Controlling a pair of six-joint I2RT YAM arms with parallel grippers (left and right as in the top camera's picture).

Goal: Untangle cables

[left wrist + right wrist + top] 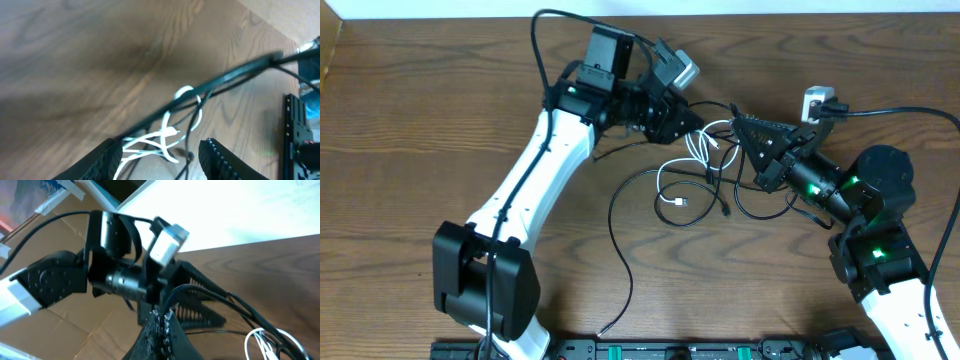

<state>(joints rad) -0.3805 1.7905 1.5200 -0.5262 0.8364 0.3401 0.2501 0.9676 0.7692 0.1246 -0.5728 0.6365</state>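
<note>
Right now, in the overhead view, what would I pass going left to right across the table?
In order: left arm → left end effector → right end effector → right arm. The white cable and black cable spread across the middle, overlapping both end effectors, so I leave them out.

Robotics lab or test bench. Two white-and-black robot arms, left arm (535,180) and right arm (885,300), work at one wood-grain table (420,120). A black rail (670,351) with green markings runs along the near edge, and green lights glow on the right arm. A small camera (677,68) is fixed to the left arm's wrist. The right wrist view shows flattened cardboard (65,325) past the table edge and a bright white surface (240,210) behind it.
</note>
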